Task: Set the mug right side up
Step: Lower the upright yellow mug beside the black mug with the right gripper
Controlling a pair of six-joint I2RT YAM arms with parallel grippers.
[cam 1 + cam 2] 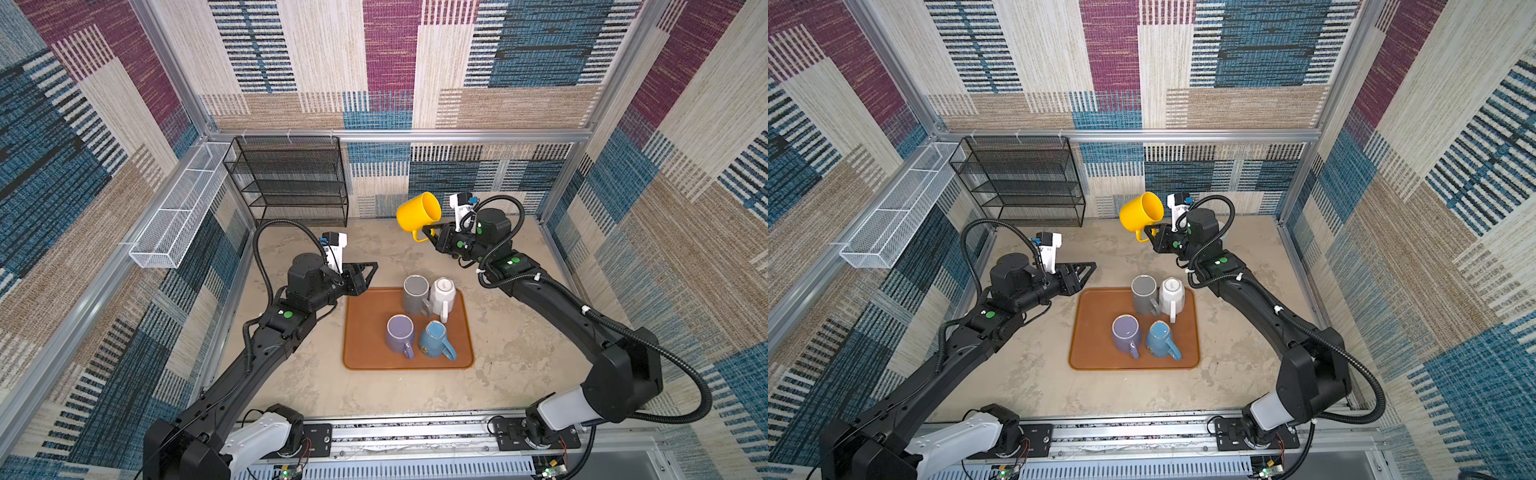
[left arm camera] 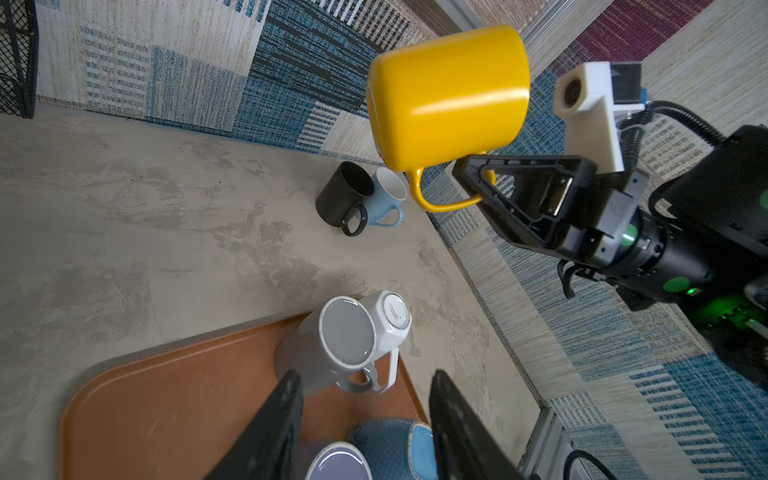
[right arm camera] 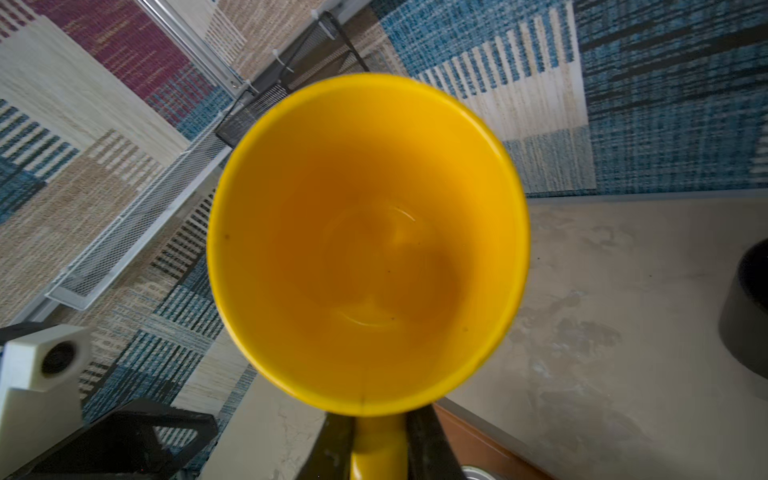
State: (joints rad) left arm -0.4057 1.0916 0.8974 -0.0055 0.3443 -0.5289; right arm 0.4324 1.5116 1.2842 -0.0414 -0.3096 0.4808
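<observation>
Tray (image 1: 365, 357) nearest. Left gripper (image 1: 370, 269) hovers at its far left corner, jaws apart, empty. Farther back, right gripper (image 1: 432, 235) clamps yellow mug (image 1: 417, 212) by the handle, aloft, tipped sideways. Judged about half turned; finishing the rotation and setting it down upright are left.

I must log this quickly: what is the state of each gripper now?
Left gripper: jaws open, holding nothing.
Right gripper: jaws shut on the handle of the glossy yellow mug.

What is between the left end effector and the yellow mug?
Nothing; both top views show only bare tabletop between the left end effector and the yellow mug.
</observation>
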